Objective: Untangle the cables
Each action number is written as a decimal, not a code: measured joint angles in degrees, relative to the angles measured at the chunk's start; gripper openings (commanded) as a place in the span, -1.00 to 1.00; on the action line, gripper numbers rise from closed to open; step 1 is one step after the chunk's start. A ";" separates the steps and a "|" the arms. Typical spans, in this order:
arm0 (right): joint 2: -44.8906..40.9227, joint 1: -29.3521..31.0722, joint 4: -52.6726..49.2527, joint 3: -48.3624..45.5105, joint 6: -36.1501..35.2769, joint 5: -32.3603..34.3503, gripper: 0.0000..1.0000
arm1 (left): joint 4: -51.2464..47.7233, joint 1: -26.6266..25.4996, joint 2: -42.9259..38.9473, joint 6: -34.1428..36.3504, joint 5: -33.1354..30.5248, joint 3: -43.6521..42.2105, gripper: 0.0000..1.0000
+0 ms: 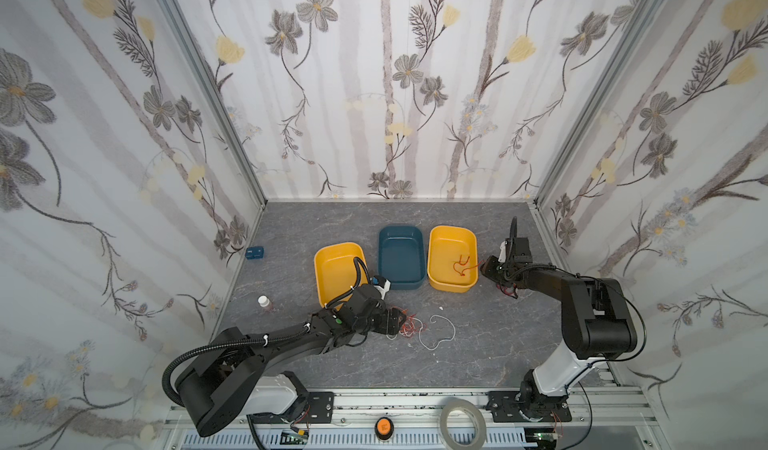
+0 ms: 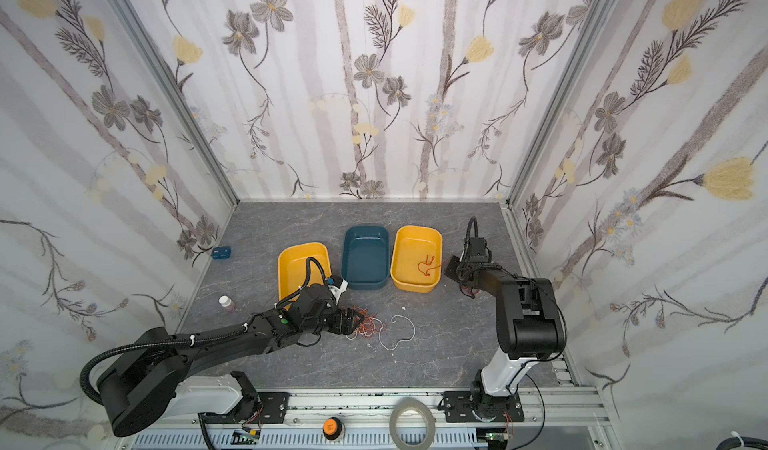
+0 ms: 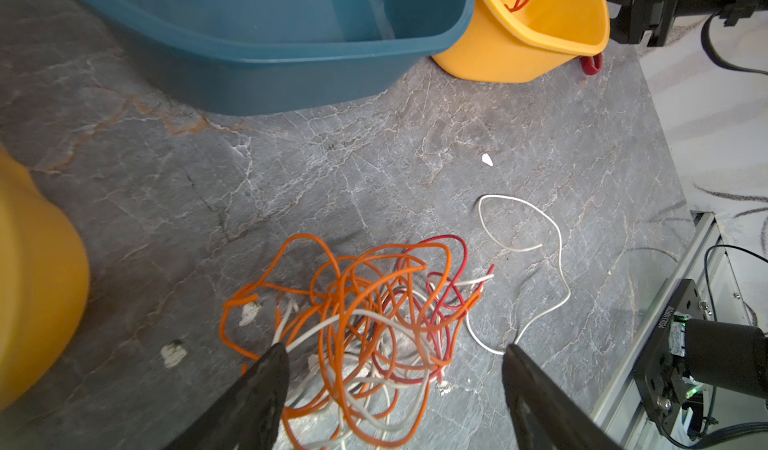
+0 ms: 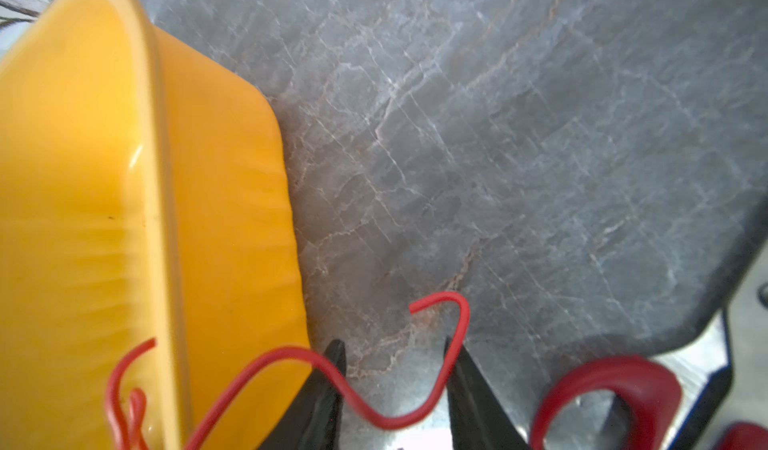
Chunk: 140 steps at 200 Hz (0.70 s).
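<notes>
Left end effector [image 3: 394, 346] spread over light, limp cables [image 3: 361, 315], pinch a free end; right end effector [image 4: 391, 341] ajar, red strand [image 4: 395, 424] loose between.

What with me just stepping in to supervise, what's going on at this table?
Wire untangling is under way. The left gripper hangs open over a knot of thin orange, red and white wires on the grey marble tabletop; one white wire lies loose beside it. The right gripper, jaws apart, has a thin red wire running between its fingers and over into the right-hand yellow plastic tub. The teal plastic tub is empty.
</notes>
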 measured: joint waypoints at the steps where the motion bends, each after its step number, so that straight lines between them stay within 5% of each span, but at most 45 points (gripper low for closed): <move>1: -0.07 0.00 0.15 -0.04 0.00 -0.04 -0.33 | 0.00 0.00 -0.02 0.00 -0.02 0.00 0.63; 140: -8.17 -0.09 5.46 -0.98 -2.75 -4.20 -0.40 | 0.02 0.00 -0.72 0.00 -0.37 -0.20 0.63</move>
